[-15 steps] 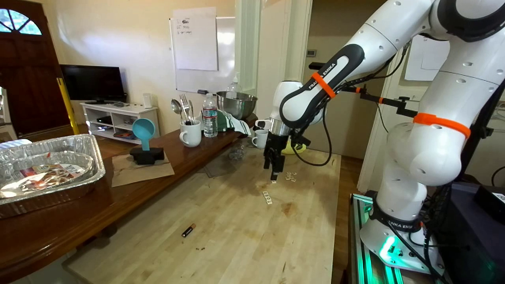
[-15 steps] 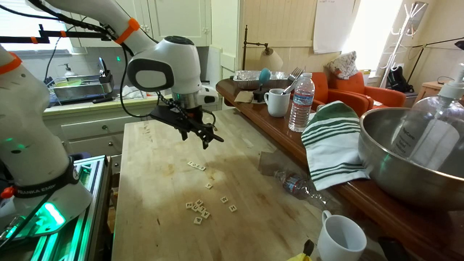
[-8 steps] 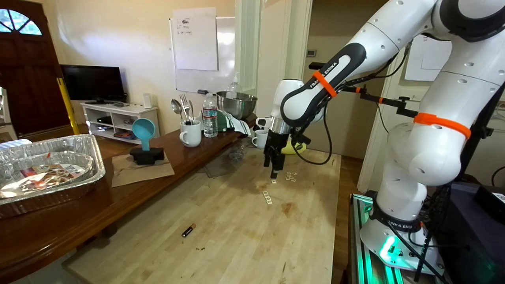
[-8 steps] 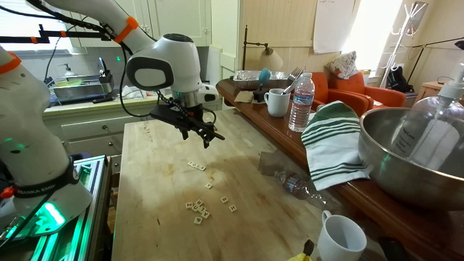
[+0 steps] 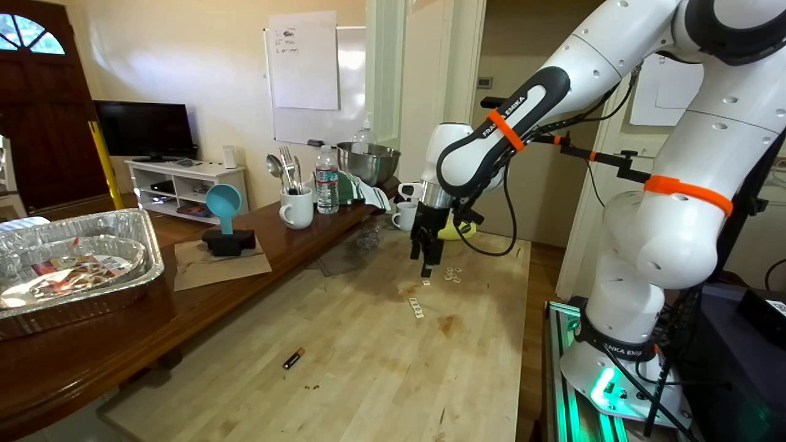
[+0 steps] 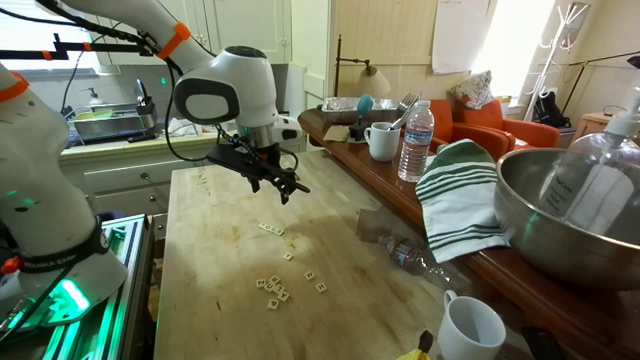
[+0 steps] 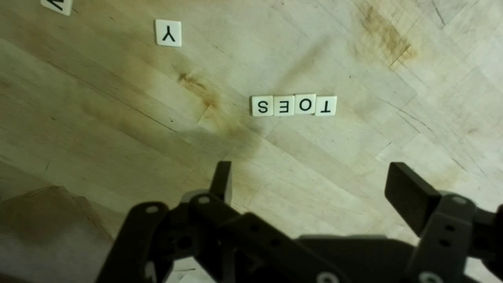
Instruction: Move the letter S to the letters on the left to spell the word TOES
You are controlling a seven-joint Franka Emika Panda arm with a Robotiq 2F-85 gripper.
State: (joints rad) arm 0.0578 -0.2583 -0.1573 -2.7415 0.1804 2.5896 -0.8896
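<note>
Four small pale letter tiles stand in one row on the wooden table. In the wrist view, upside down, they are the S (image 7: 262, 106), the E (image 7: 283, 105), the O (image 7: 305, 104) and the T (image 7: 325, 105). The S touches or nearly touches the E, and the O sits slightly out of line. The row of letters (image 6: 271, 229) also shows in both exterior views (image 5: 416, 307). My gripper (image 7: 310, 173) is wide open with nothing between its fingers. It hovers above the table near the row, as both exterior views show (image 6: 270, 195).
A Y tile (image 7: 168, 33) lies apart from the row. Several other letter tiles (image 6: 278, 288) lie farther off. A clear bottle (image 6: 407, 255), a white mug (image 6: 472, 325) and a yellow object (image 6: 415, 355) are on the table. A raised brown counter (image 5: 270, 245) runs along one side.
My gripper has risen slightly above the table, then held still over the last half second. The letter tiles have not moved.
</note>
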